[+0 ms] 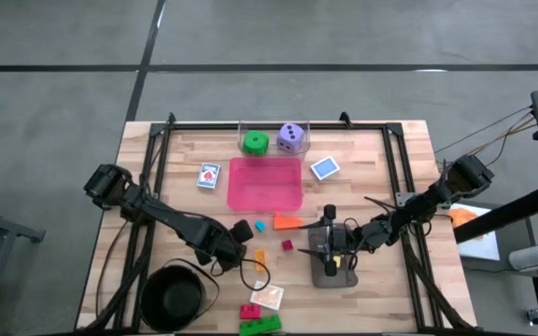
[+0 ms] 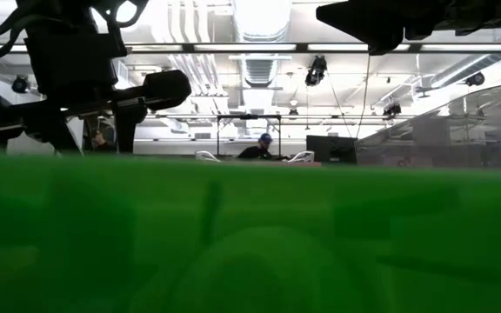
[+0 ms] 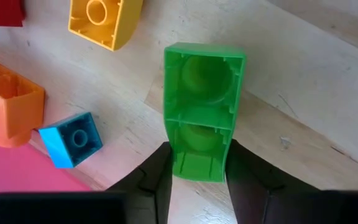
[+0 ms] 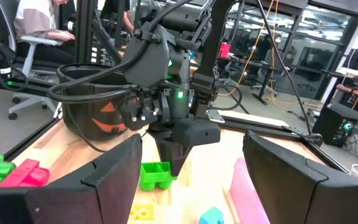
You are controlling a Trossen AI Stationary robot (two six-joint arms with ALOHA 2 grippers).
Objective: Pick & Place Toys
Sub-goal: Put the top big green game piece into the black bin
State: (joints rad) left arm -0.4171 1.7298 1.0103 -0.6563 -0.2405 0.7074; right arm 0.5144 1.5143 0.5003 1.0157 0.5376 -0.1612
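Wood of the table point(image 1: 362, 159) bears the pink tray point(image 1: 265, 183), near which the left gripper point(image 3: 197, 180) pinches a green brick point(image 3: 202, 109) lying beside yellow point(image 3: 101, 22), orange point(image 3: 8, 99) and blue point(image 3: 70, 138) bricks, while the right gripper point(image 4: 191, 180) hangs spread nearby.

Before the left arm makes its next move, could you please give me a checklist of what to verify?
1. Green brick sits between the jaws of the left gripper: ok.
2. Green brick lifted off the table: cannot tell.
3. Blue brick and yellow brick lie apart from the green brick: ok.
4. Pink tray has bare room inside: ok.
5. Right gripper is open and apart from the left gripper: ok.
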